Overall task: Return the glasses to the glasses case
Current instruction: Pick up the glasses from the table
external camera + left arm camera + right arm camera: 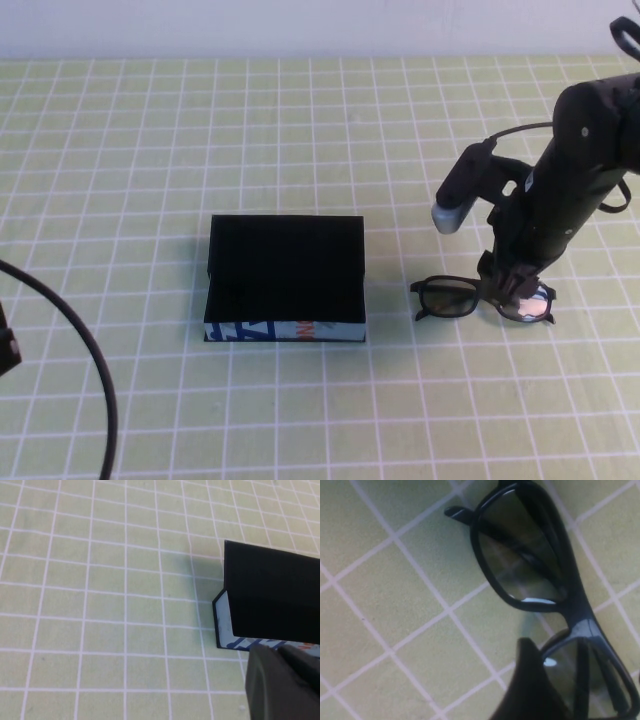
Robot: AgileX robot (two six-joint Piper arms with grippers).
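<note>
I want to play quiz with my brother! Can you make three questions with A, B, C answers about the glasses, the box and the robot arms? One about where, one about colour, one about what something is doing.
1. Where are the glasses?
A. Inside the glasses case
B. On the table, to the robot's right of the glasses case
C. On top of the case lid

2. What colour is the table cover?
A. Light green with white lines
B. Plain red
C. Brown wood

3. What is the right gripper doing?
A. Parked far from everything
B. Pushing on the case
C. Down at the glasses, over their right lens

Answers:
1 B: the high view shows them lying on the cover beside the glasses case.
2 A: a green grid fills every view.
3 C: its fingers are at that lens. The left gripper only waits near the case's left end.
</note>
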